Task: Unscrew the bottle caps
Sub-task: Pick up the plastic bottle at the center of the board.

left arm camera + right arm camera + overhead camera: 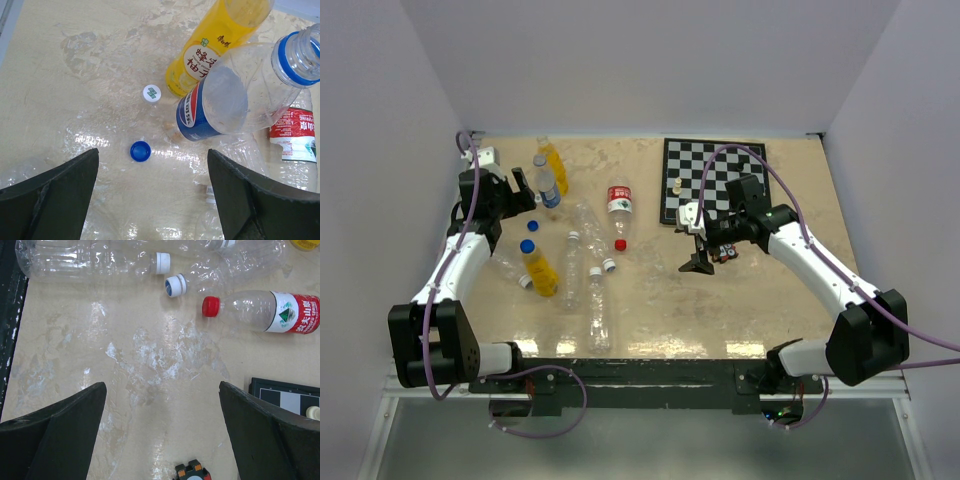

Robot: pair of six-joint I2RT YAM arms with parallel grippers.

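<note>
With both jaws wide and empty, my left gripper (152,170) hovers over a small blue ribbed plastic cap (140,151) lying loose, and swinging toward two o'clock could knock the clear blue-labelled plastic bottle (220,105) rolling.

- The right gripper (162,390) holds its two dark fingers (55,435) spread wide above the pale, glossy table (150,355)
- To the left, a clear unlabelled bottle (85,262) lies with its white cap (162,262) pointing far
- A second clear bottle (235,267) points its blue-faced white cap (175,285) near, and the two caps lie close together
- Just right of these lies a red-labelled bottle (285,310), red cap (210,306) toward the near side
- Far right, a chessboard corner (280,395) with one pale piece (313,412) on it
</note>
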